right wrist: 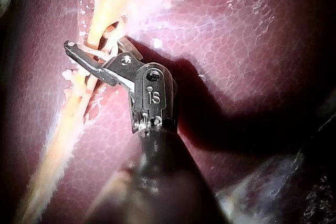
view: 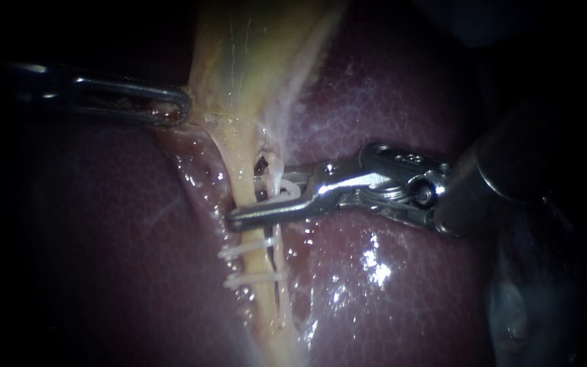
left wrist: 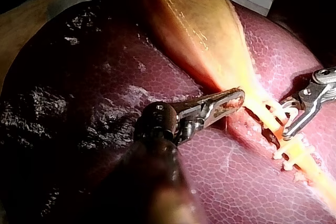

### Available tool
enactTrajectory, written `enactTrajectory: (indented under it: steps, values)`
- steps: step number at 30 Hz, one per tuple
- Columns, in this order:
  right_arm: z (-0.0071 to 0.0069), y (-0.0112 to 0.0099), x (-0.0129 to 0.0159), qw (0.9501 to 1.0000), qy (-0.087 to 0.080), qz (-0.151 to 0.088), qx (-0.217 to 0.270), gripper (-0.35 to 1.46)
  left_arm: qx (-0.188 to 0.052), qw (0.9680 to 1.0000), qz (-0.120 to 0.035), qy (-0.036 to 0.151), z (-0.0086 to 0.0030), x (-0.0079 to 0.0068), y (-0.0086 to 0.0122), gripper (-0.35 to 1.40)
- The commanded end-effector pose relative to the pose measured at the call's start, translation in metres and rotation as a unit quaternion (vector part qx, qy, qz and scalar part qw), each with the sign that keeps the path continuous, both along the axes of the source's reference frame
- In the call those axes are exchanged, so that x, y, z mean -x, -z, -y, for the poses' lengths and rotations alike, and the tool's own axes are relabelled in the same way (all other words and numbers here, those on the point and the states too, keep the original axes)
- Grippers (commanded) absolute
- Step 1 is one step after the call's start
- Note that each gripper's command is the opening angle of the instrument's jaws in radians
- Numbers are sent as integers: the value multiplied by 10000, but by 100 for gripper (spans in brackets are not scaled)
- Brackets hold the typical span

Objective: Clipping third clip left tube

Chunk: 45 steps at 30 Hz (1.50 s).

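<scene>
Filling most of each view, the liver (view: 409,102) lies dark red and wet. The pale yellow gallbladder (view: 253,54) rests on it and narrows down into the tube (view: 261,265).

The left instrument (view: 181,109) reaches in to the gallbladder's edge, just above where it narrows. In the left wrist view its jaws lie close together with a little tissue pinched at their tips, so it appears to hold the gallbladder taut.

The right instrument (view: 253,194) comes across the liver to the tube. Its jaws stand partly apart and straddle the tube, one on each side. They carry the white third clip (view: 290,190) between them, seated back toward the hinge. The right wrist view shows the same: one long jaw past the tube, the other behind it, and white clip legs between them.

Two set clips (view: 249,251) cross the tube just below the jaws, one close under the other, both pressed flat on it. The third clip sits on the gallbladder side of them, near but apart from the upper one.

As I judge it, the step is about halfway. The clip is loaded and placed around the tube, but its legs are not yet squeezed together. What remains is to check that the whole width of the tube lies inside the clip, close the jaws until it latches, then open them and draw back clear of the tube.
</scene>
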<state>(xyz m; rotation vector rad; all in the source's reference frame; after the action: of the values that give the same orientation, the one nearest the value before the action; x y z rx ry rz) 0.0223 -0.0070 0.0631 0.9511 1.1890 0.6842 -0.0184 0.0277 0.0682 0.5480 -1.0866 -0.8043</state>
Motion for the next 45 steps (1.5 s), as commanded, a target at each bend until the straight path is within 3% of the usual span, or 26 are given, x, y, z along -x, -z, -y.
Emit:
enactTrajectory:
  steps: [1,4,8,12,17,21,25,27,31,37,45]
  values:
    - [0,-1,1,10000,4,-2,3,47,-1,10000,0,0,0,0,0,-35]
    - [0,-4,10,10000,57,-33,-4,46,-1,10000,0,0,0,0,0,-35]
    - [0,-8,33,9992,139,296,207,46,-2,10000,2,-3,0,-1,0,-35]
    - [-2,-9,58,9982,138,438,374,46,-4,10000,3,-3,-1,-2,1,-35]
    - [-3,-1,81,9948,278,674,710,46,-5,10000,3,-3,-1,-2,1,-35]
    - [-7,15,92,9943,272,679,776,46,-5,10000,3,-4,-1,-2,1,-35]
    - [-15,39,89,9939,297,627,854,46,-7,10000,4,-4,-1,-2,1,-35]
    - [-17,52,83,9948,234,558,814,46,-8,10000,4,-4,-2,-2,2,-35]
    - [-16,63,69,9957,188,476,770,46,-9,10000,5,-5,-2,-3,2,-35]
    - [-13,52,45,9961,223,397,756,46,-15,10000,9,-8,-3,-4,3,-35]
    - [-3,19,31,9956,300,361,809,46,-15,10000,9,-9,-3,-5,3,-35]
